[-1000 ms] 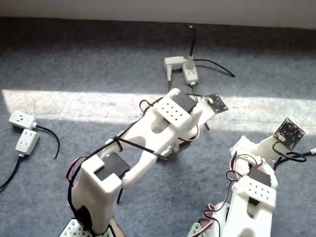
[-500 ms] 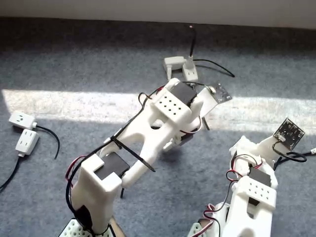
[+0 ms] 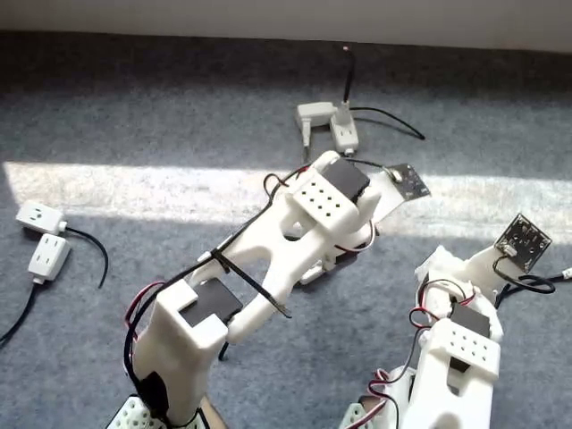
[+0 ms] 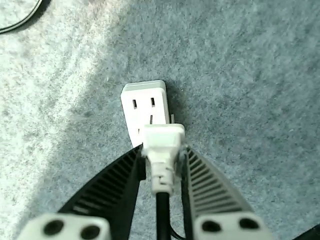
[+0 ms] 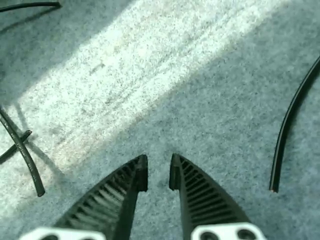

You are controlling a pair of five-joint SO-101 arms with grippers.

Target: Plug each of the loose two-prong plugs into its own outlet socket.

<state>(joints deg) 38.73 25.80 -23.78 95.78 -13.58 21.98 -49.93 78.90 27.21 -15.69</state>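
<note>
The left gripper (image 4: 162, 156) is clamped on the plug (image 4: 162, 142) by its sides. The plug's prongs reach the socket's (image 4: 144, 100) near edge, and one seems to sit just past the side edge. Bare carpet (image 4: 250, 75) lies open around the socket. The right gripper (image 5: 158, 172) hovers over carpet, tips slightly apart with nothing between them. A black cable (image 5: 289, 125) lies near.

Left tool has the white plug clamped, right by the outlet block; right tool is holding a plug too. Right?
Not quite. The right tool holds nothing: the right wrist view shows its fingers slightly apart over the carpet, with nothing between them. The rest stands: the left tool has the white plug clamped, right by the outlet block.
</note>
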